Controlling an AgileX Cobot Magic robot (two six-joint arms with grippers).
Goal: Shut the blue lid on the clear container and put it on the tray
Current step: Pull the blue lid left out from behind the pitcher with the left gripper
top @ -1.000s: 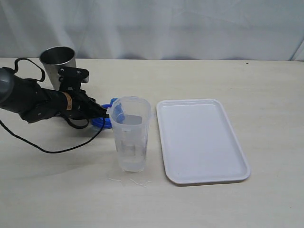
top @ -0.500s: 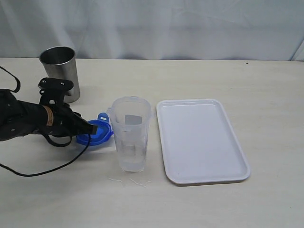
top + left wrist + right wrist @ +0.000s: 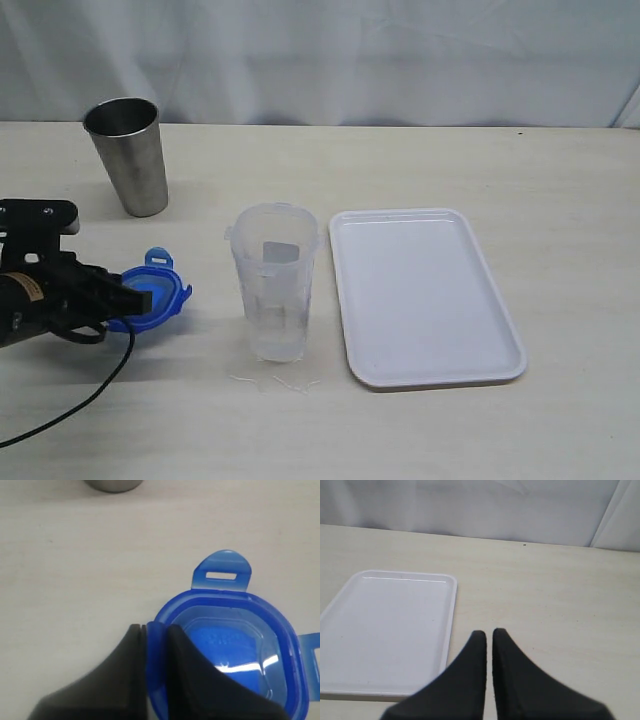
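Okay, my left claw (image 3: pixel 154 629) clamps narrowly on the rim of the lid (image 3: pixel 230 640); the container (image 3: pixel 273 290) stands apart, between it and the tray (image 3: pixel 420 300).

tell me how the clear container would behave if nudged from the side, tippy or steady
Probably tippy: the clear container is tall, narrows toward its base and looks empty, so likely light. Its thin translucent wall may flex under a squeeze. Standing upright, it seems unlikely to roll.

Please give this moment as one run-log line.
left gripper: shut on blue lid | right gripper: shut, empty | clear container: uncovered, beside tray
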